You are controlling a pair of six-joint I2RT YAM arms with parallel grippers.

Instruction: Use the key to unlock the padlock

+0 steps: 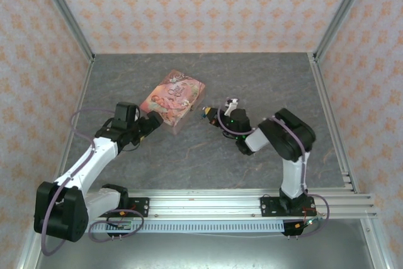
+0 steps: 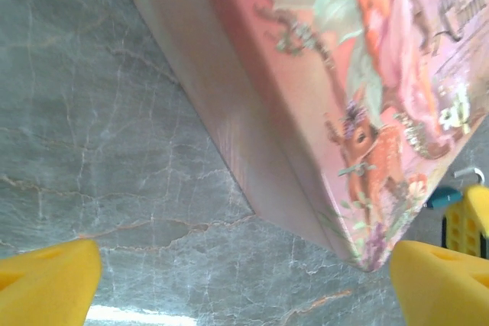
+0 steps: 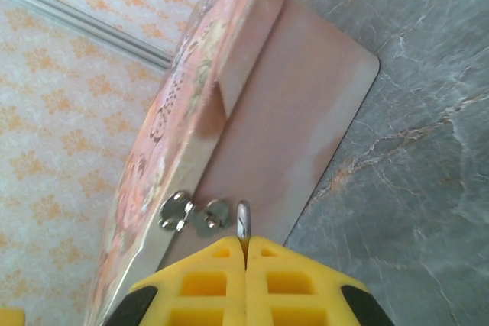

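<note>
The pink tin (image 1: 175, 99) lies flat near the middle of the tabletop (image 1: 189, 155), a little toward the far edge and turned askew to the edges. Its illustrated lid faces up and looks shut, so what it holds cannot be seen. The right wrist view shows a small silvery clasp (image 3: 177, 211) on the tin's plain side wall.

The right gripper (image 3: 246, 253) is just beside that wall, on the tin's right. Its yellow fingers are clenched together on the padlock (image 3: 243, 221), and only the thin silvery shackle pokes out at the seam between them. From the left wrist camera a bit of the padlock's teal body (image 2: 442, 198) shows past the tin's corner, next to the right gripper's yellow finger (image 2: 467, 223).

The left gripper (image 2: 244, 280) is raised at the tin's near-left corner. Its fingers (image 2: 46, 280) are spread wide and hold nothing. The tin stands between the two grippers. I cannot make out the key.
</note>
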